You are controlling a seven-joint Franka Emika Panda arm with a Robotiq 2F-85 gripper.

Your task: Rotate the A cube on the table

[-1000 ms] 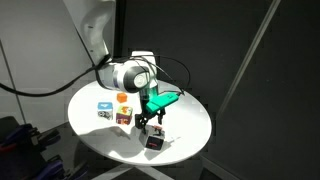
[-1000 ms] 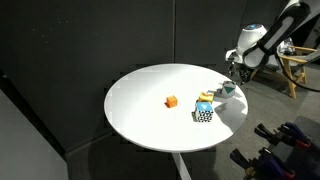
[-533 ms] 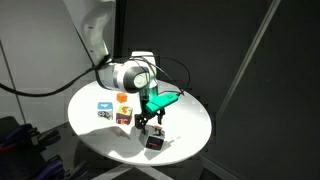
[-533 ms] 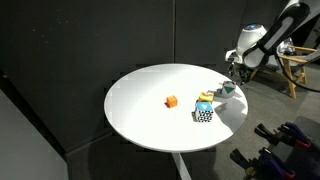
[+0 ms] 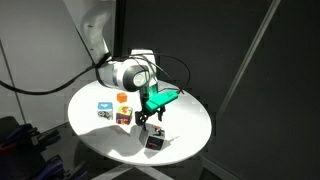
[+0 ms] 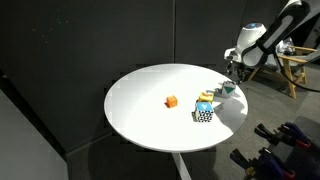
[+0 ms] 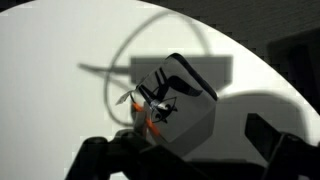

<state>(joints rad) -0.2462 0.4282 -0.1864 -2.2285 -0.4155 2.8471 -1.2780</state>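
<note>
Black-and-white A cube (image 5: 153, 142) sits on the table (image 5: 192, 118) below the claw (image 5: 152, 125), spread wide, empty.

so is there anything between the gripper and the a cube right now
Nothing visible. In an exterior view the gripper hangs open above the A cube, and the wrist view shows only bare table around the cube. The dark red cube sits off to one side.

Small orange cube (image 6: 171, 101), seemingly blue-white cube (image 5: 104, 107)
</note>
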